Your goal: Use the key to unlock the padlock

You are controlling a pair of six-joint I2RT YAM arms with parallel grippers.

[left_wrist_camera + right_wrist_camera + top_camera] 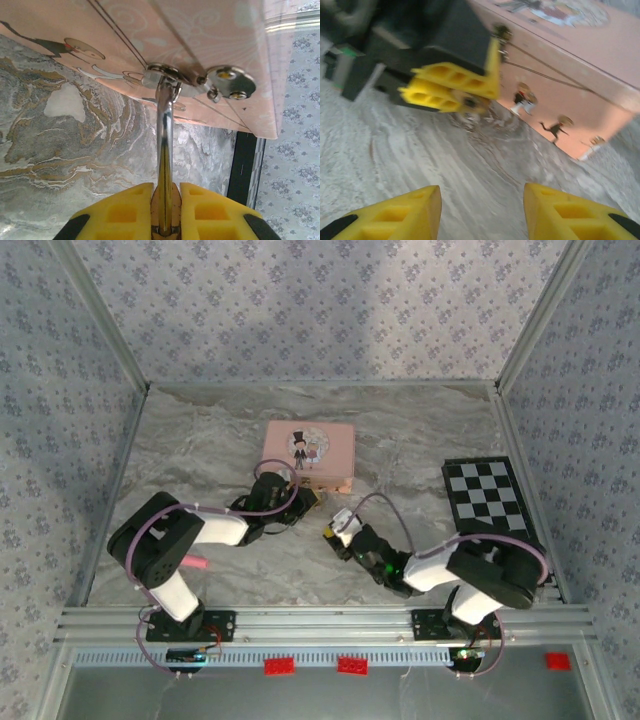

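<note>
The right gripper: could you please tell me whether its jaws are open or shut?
Open. In the right wrist view the right gripper shows its jaws wide apart, with bare table between them and nothing held.

Through the left wrist camera, the left gripper's fingers are hiding nearly all of the padlock's brass body, the bottom edge is cutting both off, and the top edge is slicing away most of the pink box. The right wrist camera is smearing everything, so the padlock there is showing as just a brownish blur between the left fingers, while the right gripper's fingers are running off the bottom edge. From above, near the table's middle, the padlock is looking too small to make out under the left gripper.
</note>
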